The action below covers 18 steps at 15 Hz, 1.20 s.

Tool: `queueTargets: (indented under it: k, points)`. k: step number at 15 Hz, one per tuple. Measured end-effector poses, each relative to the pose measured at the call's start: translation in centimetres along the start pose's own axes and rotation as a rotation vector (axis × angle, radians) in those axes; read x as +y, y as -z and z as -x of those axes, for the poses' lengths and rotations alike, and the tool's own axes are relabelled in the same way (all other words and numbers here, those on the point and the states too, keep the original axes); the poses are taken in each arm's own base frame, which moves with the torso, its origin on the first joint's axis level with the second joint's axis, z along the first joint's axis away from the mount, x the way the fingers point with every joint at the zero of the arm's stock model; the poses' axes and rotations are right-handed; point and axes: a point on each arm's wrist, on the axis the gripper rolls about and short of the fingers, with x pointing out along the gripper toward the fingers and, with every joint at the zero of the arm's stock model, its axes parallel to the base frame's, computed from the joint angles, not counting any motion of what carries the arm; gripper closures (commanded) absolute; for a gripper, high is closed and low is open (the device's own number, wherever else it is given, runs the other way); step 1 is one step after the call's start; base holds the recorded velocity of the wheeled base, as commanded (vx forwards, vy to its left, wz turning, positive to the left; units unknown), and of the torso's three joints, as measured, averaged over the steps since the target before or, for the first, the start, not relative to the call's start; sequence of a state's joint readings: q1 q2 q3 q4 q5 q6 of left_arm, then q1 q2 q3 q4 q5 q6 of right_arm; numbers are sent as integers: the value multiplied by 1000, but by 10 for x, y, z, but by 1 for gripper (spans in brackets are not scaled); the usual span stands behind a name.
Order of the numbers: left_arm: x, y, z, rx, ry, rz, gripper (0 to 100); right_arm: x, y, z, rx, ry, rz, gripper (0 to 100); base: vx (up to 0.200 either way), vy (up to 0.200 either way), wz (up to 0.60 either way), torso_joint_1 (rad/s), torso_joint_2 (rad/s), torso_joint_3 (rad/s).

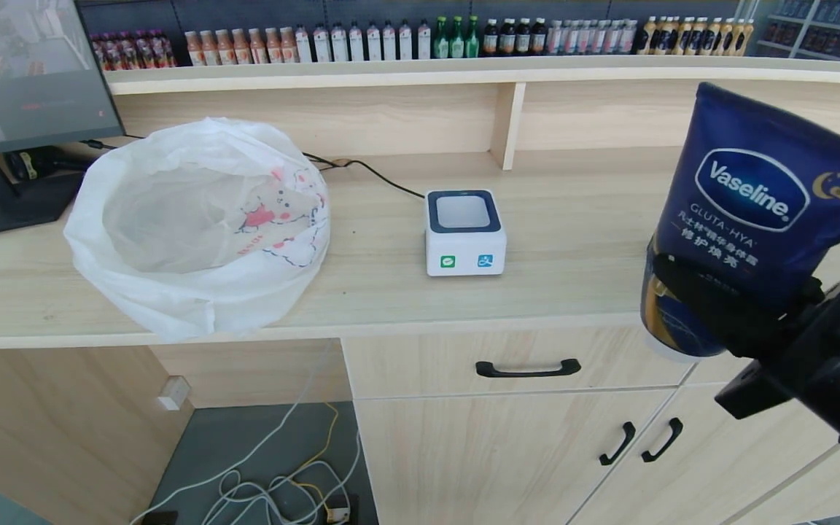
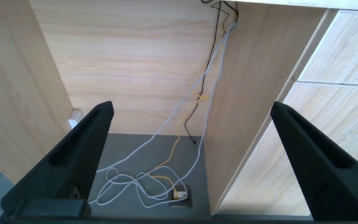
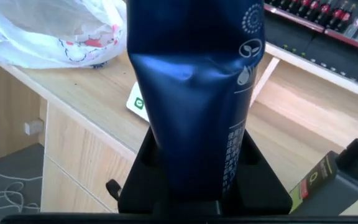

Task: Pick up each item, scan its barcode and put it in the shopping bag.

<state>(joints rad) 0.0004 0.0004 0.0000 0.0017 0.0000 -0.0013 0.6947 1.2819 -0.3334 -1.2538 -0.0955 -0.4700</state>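
My right gripper (image 1: 719, 306) is shut on a dark blue lotion tube (image 1: 748, 211), holding it in the air at the right, in front of the counter edge and to the right of the scanner. The tube (image 3: 194, 106) stands between the gripper's fingers, cap end down. The white barcode scanner (image 1: 464, 232) with its blue-framed window sits mid-counter. A white plastic shopping bag (image 1: 197, 222) stands open on the counter's left. My left gripper (image 2: 191, 168) is open and empty, low under the counter, facing a recess with cables on the floor.
A dark bottle (image 3: 331, 186) stands on the counter near the tube. A monitor (image 1: 22, 69) stands at the far left with a cable running behind the bag. Drawers and cupboard doors with black handles (image 1: 528, 368) are below the counter. Bottles line the back shelf.
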Motion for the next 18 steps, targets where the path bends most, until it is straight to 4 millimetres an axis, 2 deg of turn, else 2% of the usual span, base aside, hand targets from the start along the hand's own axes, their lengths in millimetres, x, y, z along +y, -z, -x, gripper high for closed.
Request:
queueTargets:
  k: [8, 11, 15, 18]
  points:
    - [0, 0, 0, 0, 0, 0, 0, 17, -19, 15, -66, -31, 338, 100, 0, 0, 0, 0, 0, 0]
    - [0, 0, 0, 0, -1, 0, 0, 34, -29, 21, -59, -41, 397, 100, 0, 0, 0, 0, 0, 0]
    - [0, 0, 0, 0, 0, 0, 0, 66, -38, 30, -77, -147, 474, 100, 0, 0, 0, 0, 0, 0]
    - [0, 0, 0, 0, 0, 0, 0, 82, -41, 23, -98, -193, 534, 100, 0, 0, 0, 0, 0, 0]
